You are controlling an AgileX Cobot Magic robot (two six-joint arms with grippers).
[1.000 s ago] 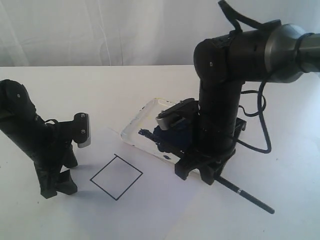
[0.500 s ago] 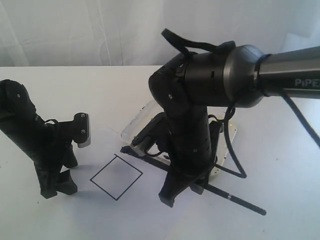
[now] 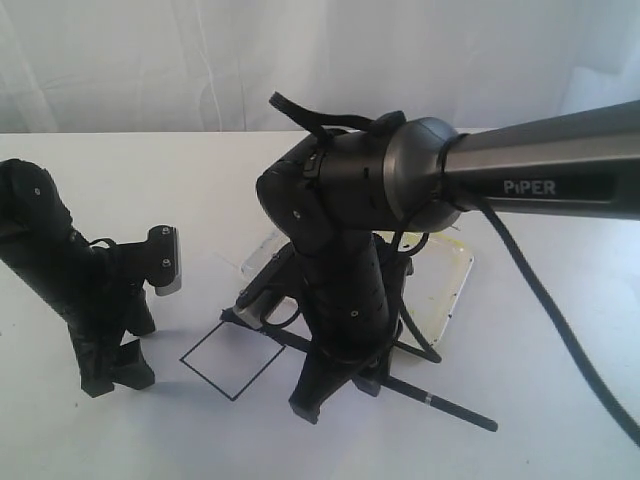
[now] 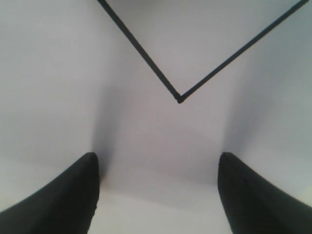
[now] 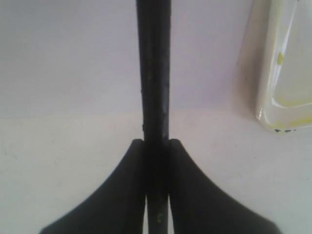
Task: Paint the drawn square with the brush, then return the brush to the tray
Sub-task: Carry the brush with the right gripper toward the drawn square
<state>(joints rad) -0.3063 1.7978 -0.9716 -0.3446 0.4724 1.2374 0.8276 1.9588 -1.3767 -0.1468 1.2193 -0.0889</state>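
The drawn square [image 3: 228, 358] is a thin black outline on white paper, blank inside; one of its corners [image 4: 179, 99] shows in the left wrist view. My right gripper [image 3: 335, 385] [image 5: 156, 146] is shut on the brush [image 3: 455, 410] [image 5: 153, 73], a long black stick with a silver band near its rear end. The brush lies low and slanted, its tip by the square's far corner; whether it touches the paper I cannot tell. The tray [image 3: 455, 290] [image 5: 282, 73] sits behind the right arm, mostly hidden. My left gripper [image 3: 115, 375] [image 4: 156, 195] hangs open above the paper, left of the square.
The bulky right arm [image 3: 340, 220] leans over the middle of the table and covers the square's right corner and most of the tray. A white curtain backs the white table. The left arm [image 3: 60, 270] stands at the left edge.
The right arm has swung left from over the tray, carrying the brush; the tip has gone from the tray to the square's far corner. The left arm has not moved.
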